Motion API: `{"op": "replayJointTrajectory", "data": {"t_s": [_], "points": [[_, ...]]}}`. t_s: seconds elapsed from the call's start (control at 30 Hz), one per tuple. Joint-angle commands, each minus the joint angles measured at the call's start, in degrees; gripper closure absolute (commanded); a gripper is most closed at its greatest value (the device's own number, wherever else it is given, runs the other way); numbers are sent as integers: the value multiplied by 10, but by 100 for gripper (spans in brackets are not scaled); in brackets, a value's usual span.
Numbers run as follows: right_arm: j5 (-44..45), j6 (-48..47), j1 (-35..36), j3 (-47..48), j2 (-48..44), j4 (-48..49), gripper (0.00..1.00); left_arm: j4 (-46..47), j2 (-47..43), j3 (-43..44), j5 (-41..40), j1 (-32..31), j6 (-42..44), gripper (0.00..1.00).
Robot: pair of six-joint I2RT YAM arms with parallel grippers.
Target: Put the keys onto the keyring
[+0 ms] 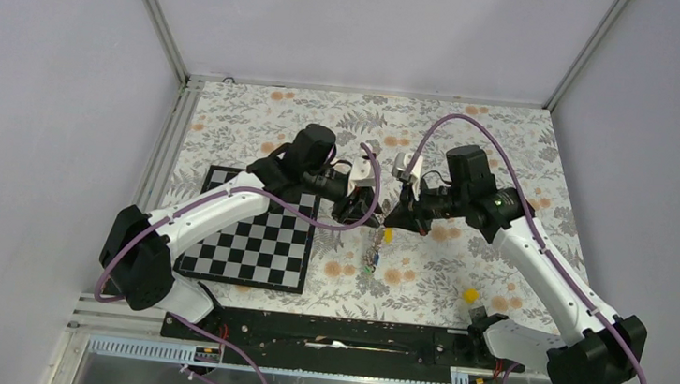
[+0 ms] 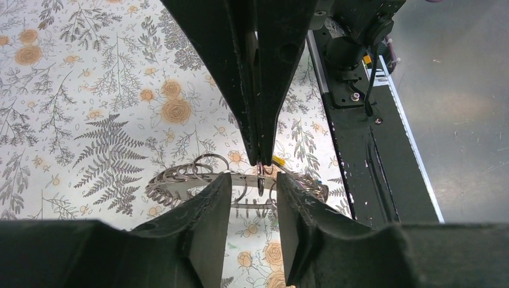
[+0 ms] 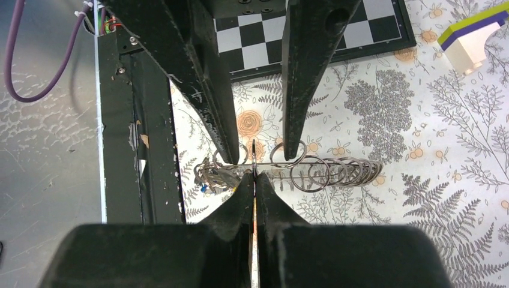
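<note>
We saw the right gripper (image 3: 254, 180) pinched shut on the jagged grey metal keyring (image 3: 336, 171), left gripper (image 2: 252, 183) part-open astride it. Some tiny coloured-head keys (image 3: 211, 179) looked threaded; others possibly unthreaded.

Counter (image 1: 510, 143): pale ground, grey fern-and-leaf print, orange roses. Chessboard (image 1: 256, 240): black and white checks, black border. Keyring (image 3: 324, 171): grey metal. Left claw (image 2: 251, 183) and right claw (image 3: 253, 178): black. Arms (image 1: 546, 259): white, black joints. Cables (image 1: 475, 120): purple. Small block (image 1: 470, 296): yellow.
</note>
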Motion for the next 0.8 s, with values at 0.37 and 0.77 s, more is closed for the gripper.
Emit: {"op": "replayJointTrajectory", "data": {"t_s": [0.37,0.77], "points": [[5,-1,9,43,13,-34,100,39,6,15,27,-1,24,71],[11,10,8,42,4,-15,99,33,14,10,67,-6,30,100]]}}
